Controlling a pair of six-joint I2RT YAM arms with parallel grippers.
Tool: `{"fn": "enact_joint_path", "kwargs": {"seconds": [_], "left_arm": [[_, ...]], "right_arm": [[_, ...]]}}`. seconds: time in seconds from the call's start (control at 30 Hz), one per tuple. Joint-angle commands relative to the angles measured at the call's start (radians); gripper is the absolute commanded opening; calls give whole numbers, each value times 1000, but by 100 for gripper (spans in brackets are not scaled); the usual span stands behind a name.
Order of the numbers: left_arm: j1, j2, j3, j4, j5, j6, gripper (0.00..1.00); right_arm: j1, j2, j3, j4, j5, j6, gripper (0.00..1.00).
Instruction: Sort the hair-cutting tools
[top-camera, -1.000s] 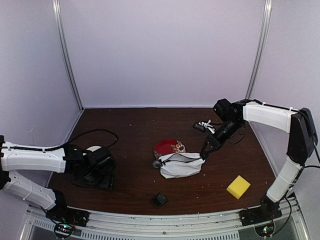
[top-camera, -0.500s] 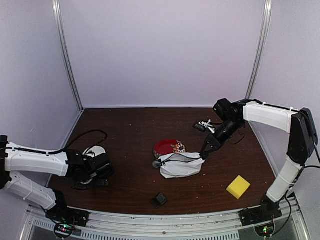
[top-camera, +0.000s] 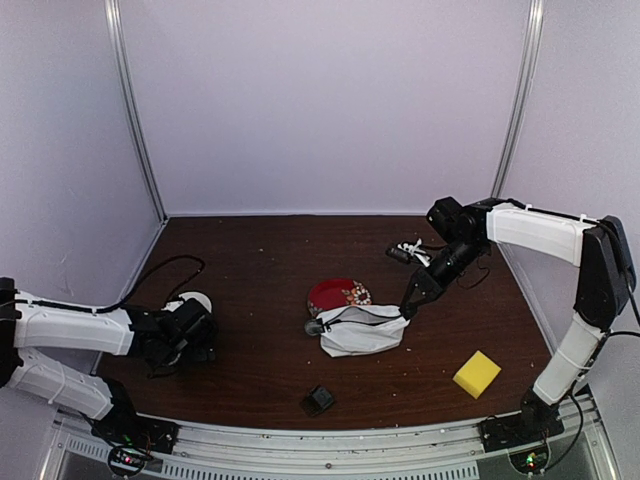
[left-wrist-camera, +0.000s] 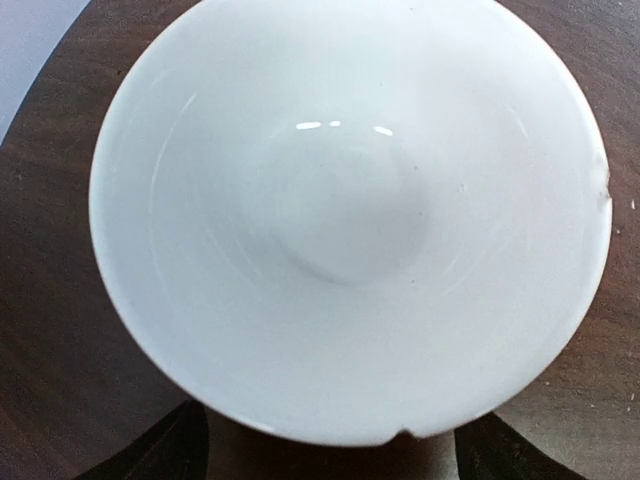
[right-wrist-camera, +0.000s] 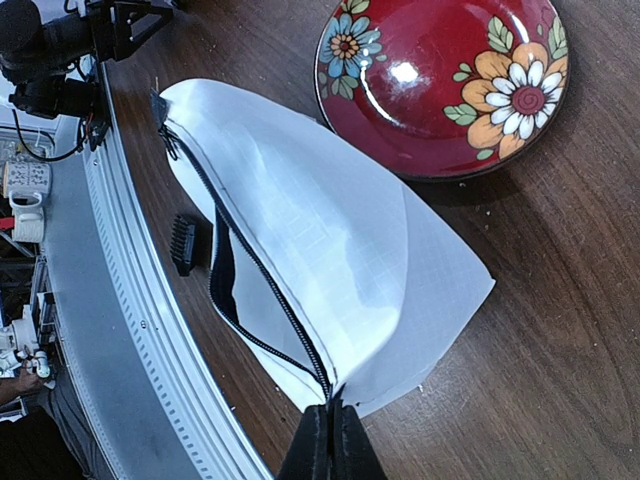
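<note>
- Right now, the left end effector (left-wrist-camera: 332, 420) sits low near the left edge of the bench (top-camera: 260, 255), with its fingers (left-wrist-camera: 170, 455) spread apart.
- In the left wrist view those dark fingers show at the two bottom corners, one on either side of the near rim of the bowl (left-wrist-camera: 350, 200). I cannot tell whether they touch it.
- The bowl is white and stands upright on the bench, with small chips in its rim on the right and at the bottom of that view.
- The right end effector (right-wrist-camera: 328, 420) reaches to the middle of the bench and is pinched tight on one corner of a white pouch (right-wrist-camera: 320, 240).
- The pouch is held up by that corner with its black zip (right-wrist-camera: 250, 260) partly undone, showing a dark gap along its length.
- A red plate (right-wrist-camera: 440, 90) painted with flowers lies flat just beside the pouch, on the side towards the far edge.
- The black attachment block (right-wrist-camera: 183, 243), ribbed like a comb, lies by itself close to the near edge, about midway along it. It is apart from the pouch and well apart from both end effectors.
- A yellow sponge (top-camera: 477, 373) rests towards the near right corner, away from everything else.
</note>
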Motion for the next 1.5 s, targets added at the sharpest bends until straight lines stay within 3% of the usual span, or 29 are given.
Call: {"fn": "enact_joint_path", "kwargs": {"seconds": [0.0, 0.2, 0.43, 0.7, 0.9, 1.2, 1.47], "left_arm": [[36, 48, 2, 110, 34, 92, 89], [60, 82, 11, 119, 27, 106, 89], [107, 108, -13, 239, 85, 203, 88], [126, 182, 26, 226, 101, 209, 87], [130, 166, 34, 161, 91, 173, 77], [125, 68, -38, 179, 195, 141, 61], [9, 0, 24, 65, 184, 111, 53]], "right_arm": [[-3, -20, 28, -13, -16, 4, 0], [-1, -28, 25, -11, -3, 7, 0], [-1, -28, 19, -6, 2, 8, 0], [-1, -20, 22, -7, 1, 8, 0], [-1, -25, 18, -7, 6, 7, 0], [-1, -15, 21, -5, 5, 6, 0], [-1, -20, 20, -6, 7, 3, 0]]}}
